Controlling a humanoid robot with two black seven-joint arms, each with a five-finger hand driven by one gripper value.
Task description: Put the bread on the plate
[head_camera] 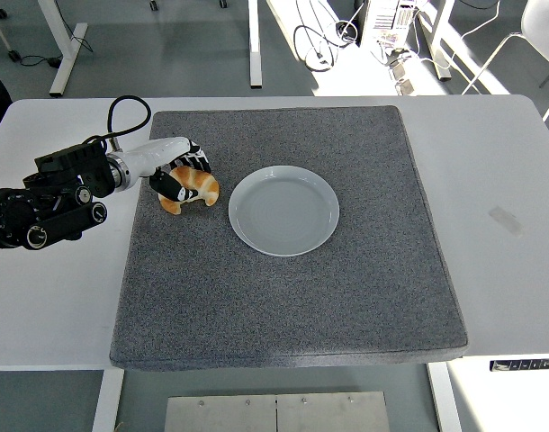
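A golden croissant-shaped bread (199,187) lies on the grey mat (292,297), just left of the white plate (283,210), which has nothing on it. My left hand (185,175) comes in from the left edge and sits on the bread's left end. Its fingers curl over the top and the thumb presses the near side, so it is shut on the bread. The bread still rests on the mat. The right arm is out of view.
The mat covers the middle of the white table (508,180). A black cable (121,112) loops above my left forearm. Desk legs and cables stand on the floor beyond the table's far edge.
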